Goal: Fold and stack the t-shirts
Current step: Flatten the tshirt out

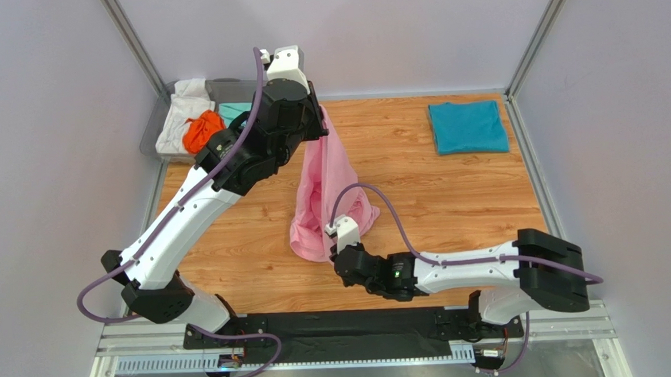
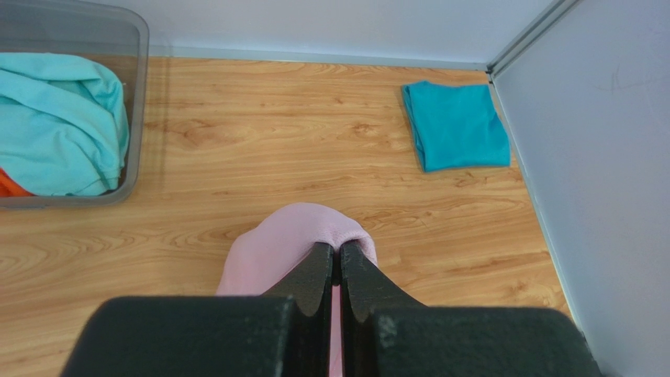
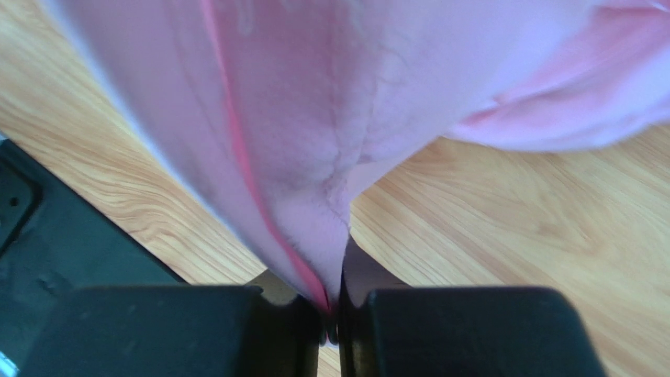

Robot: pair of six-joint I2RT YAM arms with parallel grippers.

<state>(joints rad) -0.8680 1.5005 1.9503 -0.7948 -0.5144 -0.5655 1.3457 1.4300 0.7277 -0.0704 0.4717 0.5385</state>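
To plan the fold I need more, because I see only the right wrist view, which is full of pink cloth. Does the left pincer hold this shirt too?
Observer: Yes. The left pincer is shut on the pink t-shirt, which hangs from it.
Operator: Is any shirt already folded?
Observer: One teal t-shirt lies folded at the table's far right corner.
Operator: And the others?
Observer: An orange t-shirt and others sit in a clear bin at the far left.

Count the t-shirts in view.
5. Pink t-shirt hangs between left gripper and right gripper; teal t-shirt folded far right; white t-shirt, orange t-shirt and mint-green t-shirt fill the bin, maybe hiding more.
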